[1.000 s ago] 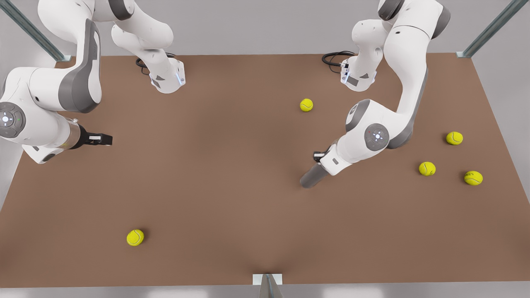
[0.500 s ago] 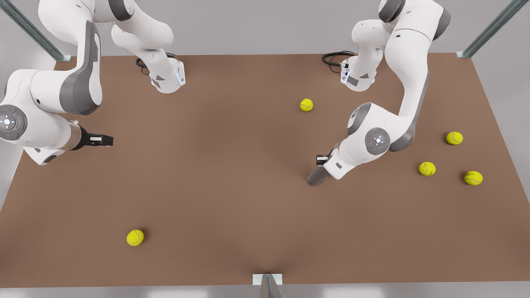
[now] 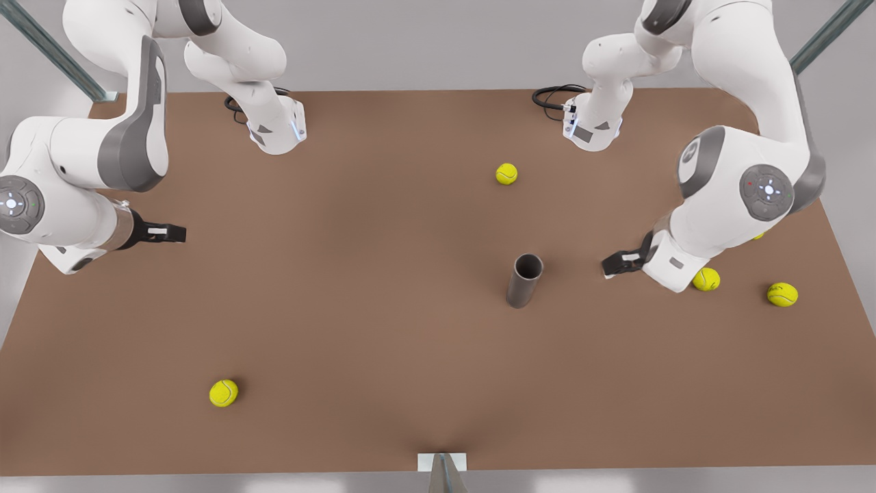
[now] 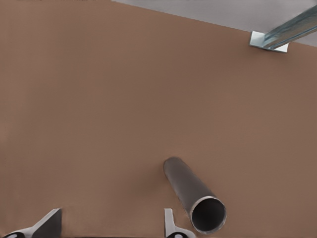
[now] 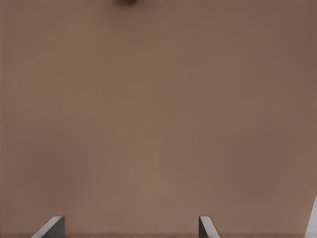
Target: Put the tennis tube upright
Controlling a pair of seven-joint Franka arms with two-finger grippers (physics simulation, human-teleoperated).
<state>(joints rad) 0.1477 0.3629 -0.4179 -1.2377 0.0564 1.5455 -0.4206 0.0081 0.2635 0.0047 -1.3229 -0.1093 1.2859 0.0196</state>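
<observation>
The tennis tube (image 3: 524, 282), a plain grey hollow cylinder, stands upright on the brown table (image 3: 356, 287), right of centre in the front view, its open mouth facing up. My left gripper (image 3: 614, 264) hangs open just to the front view's right of it, apart from it. In the left wrist view the tube (image 4: 193, 192) lies beyond the open left gripper (image 4: 111, 225), beside one fingertip (image 4: 170, 224). My right gripper (image 3: 171, 233) waits at the front view's far left, and in the right wrist view the right gripper (image 5: 130, 227) is open over bare table.
Yellow-green tennis balls lie scattered: one (image 3: 506, 174) at the back middle, one (image 3: 224, 393) at the front left, three (image 3: 705, 279) (image 3: 782, 294) at the right by the left arm. Metal frame posts (image 3: 445, 472) stand at the table edges.
The left gripper has let go of the tube and drawn back to the front view's right. The tube, tilted in its grip before, now stands upright alone. The right arm has stayed put.
</observation>
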